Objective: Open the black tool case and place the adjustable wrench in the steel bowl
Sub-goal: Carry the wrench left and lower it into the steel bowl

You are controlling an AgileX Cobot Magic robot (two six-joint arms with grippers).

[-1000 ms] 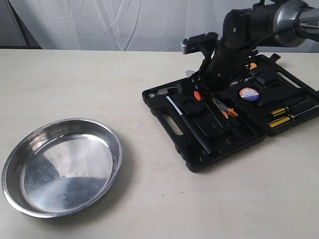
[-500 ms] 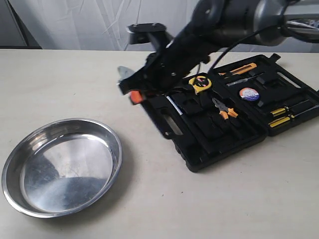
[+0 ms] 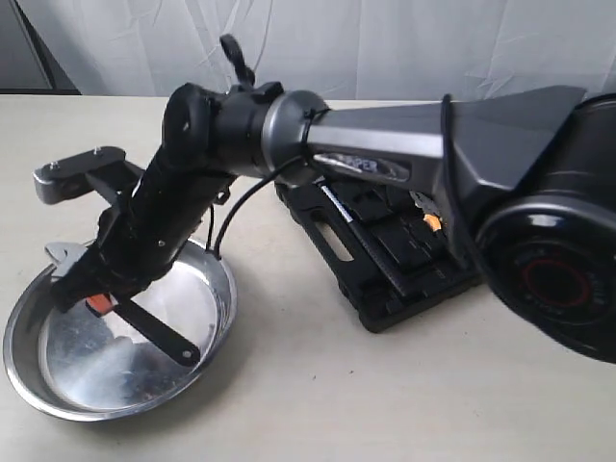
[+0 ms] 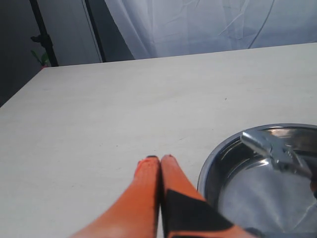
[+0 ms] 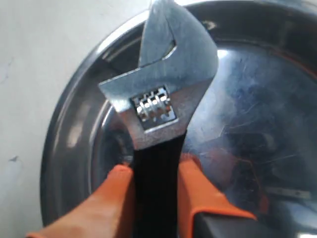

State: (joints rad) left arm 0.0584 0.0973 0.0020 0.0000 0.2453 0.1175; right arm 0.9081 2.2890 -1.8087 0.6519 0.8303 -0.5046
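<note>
Jaws, right gripper (image 5: 156, 173): orange fingers (image 5: 116, 196) clamped on either side of the black handle of the adjustable wrench (image 5: 158, 99), just behind its silver head. Jaws, left gripper (image 4: 159, 159): orange fingertips pressed together with nothing between them, hovering over bare table beside the bowl's rim.

1. Table (image 3: 318, 404): pale, matte top carrying every item listed. White curtain (image 3: 404, 38) hangs behind its far edge.
2. Right arm (image 3: 385, 144): grey and black, reaching across the middle of the exterior view from the right side to the left, wrist angled down over the bowl. It hides much of the case.
3. Black tool case (image 3: 404, 284): lying open and flat on the table right of centre, carry handle towards the bowl. Moulded slots show; most contents are covered by the arm.
4. Steel bowl (image 3: 58, 399): wide, shallow, mirror-bright, on the table at the near left, well apart from the case. Also seen in the left wrist view (image 4: 208, 168).
5. Adjustable wrench (image 3: 159, 332): held above the bowl in the right gripper (image 3: 96, 300), head over the far left rim, handle slanting down inside the bowl. Whether the handle's end touches the bowl's floor cannot be told.
</note>
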